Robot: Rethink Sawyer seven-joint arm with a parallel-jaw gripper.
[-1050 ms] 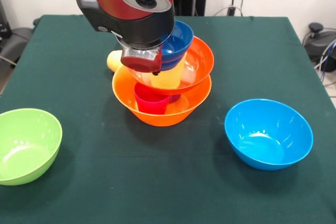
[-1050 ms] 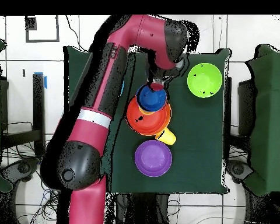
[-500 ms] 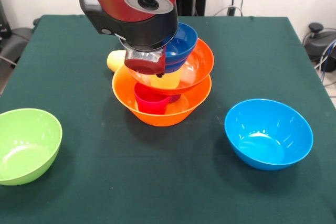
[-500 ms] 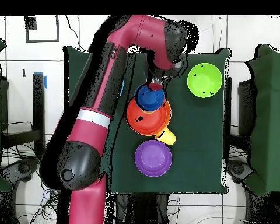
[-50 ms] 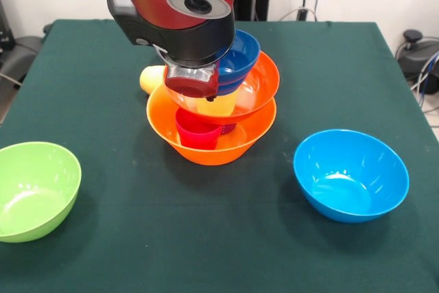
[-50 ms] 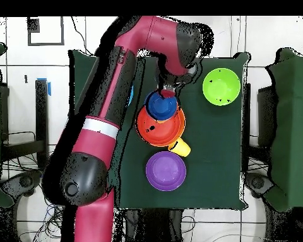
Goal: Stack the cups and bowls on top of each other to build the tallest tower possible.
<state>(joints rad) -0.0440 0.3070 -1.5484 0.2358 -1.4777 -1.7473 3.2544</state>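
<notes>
Gripper (image 5: 194, 81) looks pinched on the small dark blue bowl's (image 5: 236, 54) near rim, holding it tilted atop the tower (image 5: 212, 111) mid-table, presumably so it settles squarely.

Sawyer arm: red shell with black joints and a clear-bodied tool end.

The arm (image 6: 106, 120) has glossy red rounded link covers, black joint housings and a pale grey band across its long link. The wrist housing (image 5: 180, 15) is red above, black below, with a round grey-ringed dark lens in its face. Under it sits a translucent collar ending in a dark red gripper (image 5: 193, 86).
</notes>
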